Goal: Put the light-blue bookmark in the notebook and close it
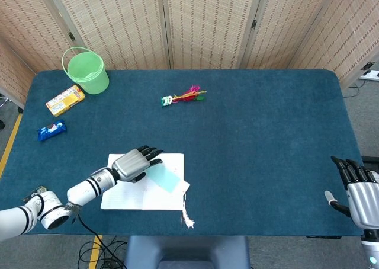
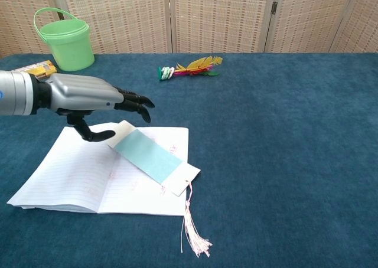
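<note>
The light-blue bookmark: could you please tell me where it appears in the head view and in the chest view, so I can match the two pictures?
Head view: the light-blue bookmark lies lower left of centre, on the notebook's right page.
Chest view: the bookmark sits left of centre, slanting across the right page, tassel trailing onto the cloth.
Shared landmark: the left robot hand just beside its upper end.

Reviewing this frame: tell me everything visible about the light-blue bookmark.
The light-blue bookmark is a flat card strip, pale teal with white ends and a pinkish tassel trailing onto the blue table. It lies diagonally on the right page of the open notebook, its tasselled corner overhanging the page's right edge. The left hand hovers over its upper end, thumb close beside it; whether they touch I cannot tell.
</note>
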`<state>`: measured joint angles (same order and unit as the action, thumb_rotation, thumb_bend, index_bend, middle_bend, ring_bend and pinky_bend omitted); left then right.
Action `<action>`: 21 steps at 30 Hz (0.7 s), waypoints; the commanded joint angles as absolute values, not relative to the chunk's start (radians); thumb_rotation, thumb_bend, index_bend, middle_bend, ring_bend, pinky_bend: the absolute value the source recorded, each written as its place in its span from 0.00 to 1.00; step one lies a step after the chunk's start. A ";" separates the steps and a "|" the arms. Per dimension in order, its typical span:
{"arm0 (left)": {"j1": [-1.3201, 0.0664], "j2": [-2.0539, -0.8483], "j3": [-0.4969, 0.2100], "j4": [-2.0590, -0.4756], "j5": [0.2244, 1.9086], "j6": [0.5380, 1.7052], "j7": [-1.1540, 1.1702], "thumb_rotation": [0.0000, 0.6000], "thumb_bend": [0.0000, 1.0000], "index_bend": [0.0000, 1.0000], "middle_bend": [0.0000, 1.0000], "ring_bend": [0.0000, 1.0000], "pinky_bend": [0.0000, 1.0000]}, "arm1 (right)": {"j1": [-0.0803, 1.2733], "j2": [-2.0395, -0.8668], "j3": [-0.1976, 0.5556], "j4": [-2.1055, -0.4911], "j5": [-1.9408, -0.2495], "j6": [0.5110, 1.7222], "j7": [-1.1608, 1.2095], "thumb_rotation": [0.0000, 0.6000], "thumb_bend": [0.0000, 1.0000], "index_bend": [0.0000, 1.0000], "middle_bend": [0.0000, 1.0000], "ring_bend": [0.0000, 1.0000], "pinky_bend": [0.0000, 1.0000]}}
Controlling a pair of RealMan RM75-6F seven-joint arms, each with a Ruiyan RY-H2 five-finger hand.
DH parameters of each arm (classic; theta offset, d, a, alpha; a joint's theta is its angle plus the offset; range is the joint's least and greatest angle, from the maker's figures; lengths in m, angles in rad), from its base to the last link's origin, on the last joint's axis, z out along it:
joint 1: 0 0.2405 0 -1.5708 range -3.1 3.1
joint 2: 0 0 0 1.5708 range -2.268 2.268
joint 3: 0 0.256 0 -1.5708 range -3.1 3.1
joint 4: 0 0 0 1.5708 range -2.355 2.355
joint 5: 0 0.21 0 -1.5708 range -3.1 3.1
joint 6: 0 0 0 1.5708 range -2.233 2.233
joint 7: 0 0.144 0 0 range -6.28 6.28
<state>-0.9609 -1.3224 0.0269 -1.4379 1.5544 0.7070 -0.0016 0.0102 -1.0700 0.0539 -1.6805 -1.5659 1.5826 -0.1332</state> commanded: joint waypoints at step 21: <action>-0.991 -1.481 -0.051 -1.495 1.290 0.656 0.322 0.26 0.62 0.26 0.00 0.00 0.13 | 0.001 -1.073 0.051 -1.650 -1.558 1.586 -0.095 1.00 0.19 0.13 0.20 0.15 0.24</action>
<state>-0.9830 -1.4582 -0.0428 -1.5065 1.3254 0.6656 0.2852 0.0008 -1.0729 0.0514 -1.6498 -1.5582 1.5855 -0.0954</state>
